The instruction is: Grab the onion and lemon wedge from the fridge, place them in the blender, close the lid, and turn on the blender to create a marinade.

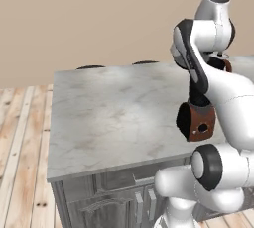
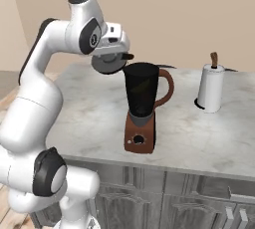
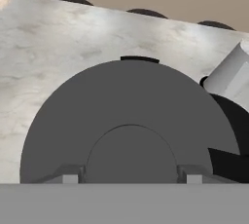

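The gripper [image 2: 110,63] held the lid [image 2: 109,64] between its fingers, spread wide across the disc, just beside the blender's [image 2: 143,108] open top, to its left in the right base view. The blender stood on the marble counter [image 2: 209,138], a paper towel roll [image 2: 211,88] well apart to its right.

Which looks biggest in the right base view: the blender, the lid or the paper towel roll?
Largest to smallest:
1. The blender, by far the tallest.
2. The paper towel roll, shorter than the blender; it stands farther back, so it may look smaller than it is.
3. The lid, held at the gripper beside the jug's rim.
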